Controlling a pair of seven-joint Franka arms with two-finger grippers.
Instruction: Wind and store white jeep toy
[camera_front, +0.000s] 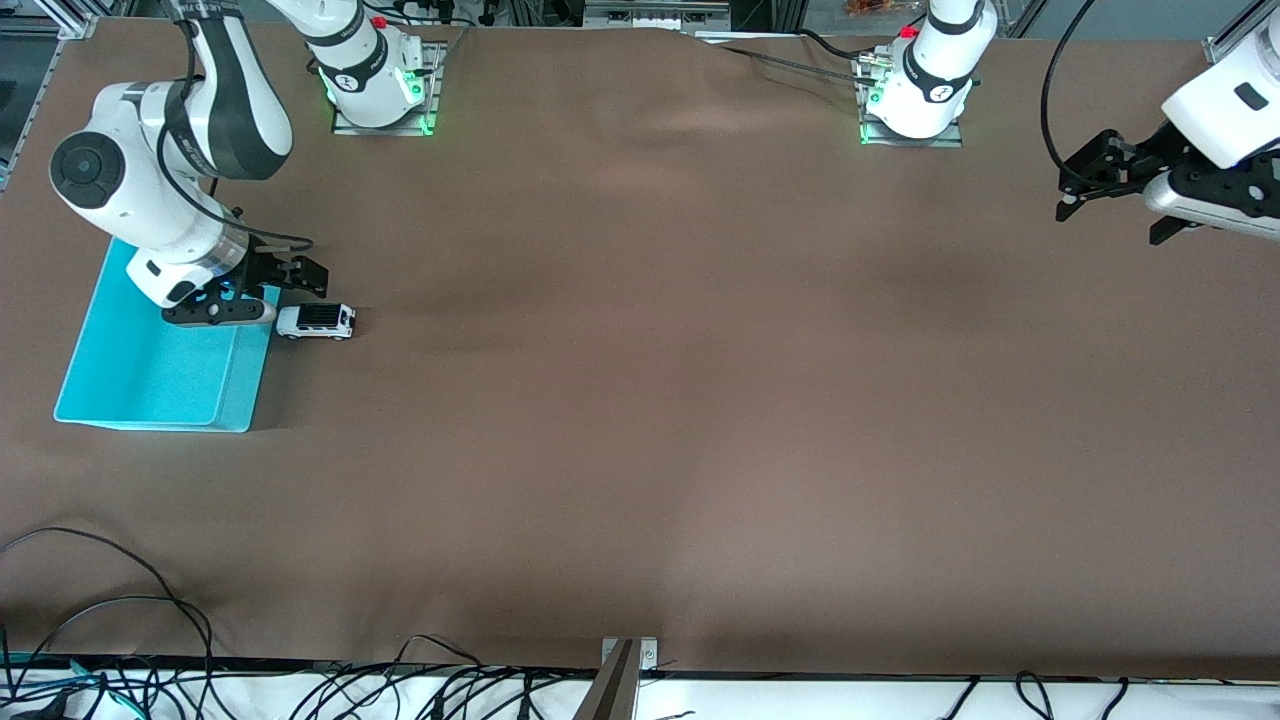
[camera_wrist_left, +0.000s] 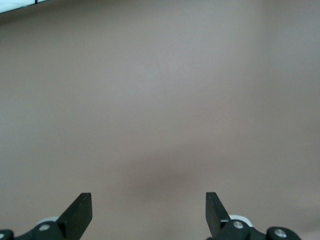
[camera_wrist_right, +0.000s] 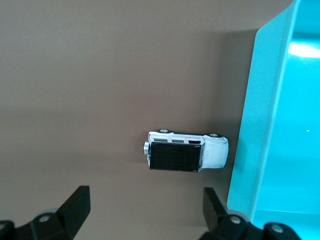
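The toy car (camera_front: 316, 321) stands on its wheels on the brown table (camera_front: 660, 380), just beside the wall of the turquoise bin (camera_front: 150, 385) on the side toward the left arm's end; whether they touch cannot be told. The right gripper (camera_front: 285, 275) hangs above the bin's rim beside the car, fingers (camera_wrist_right: 75, 205) spread and holding nothing. The left gripper (camera_front: 1085, 195) waits well apart from the bin over bare table, fingers (camera_wrist_left: 80, 212) spread and empty

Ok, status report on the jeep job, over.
Right gripper open, over turquoise bin's edge beside small white jeep toy with black roof. Left gripper open, waiting at its end. Jeep on table, unobstructed.
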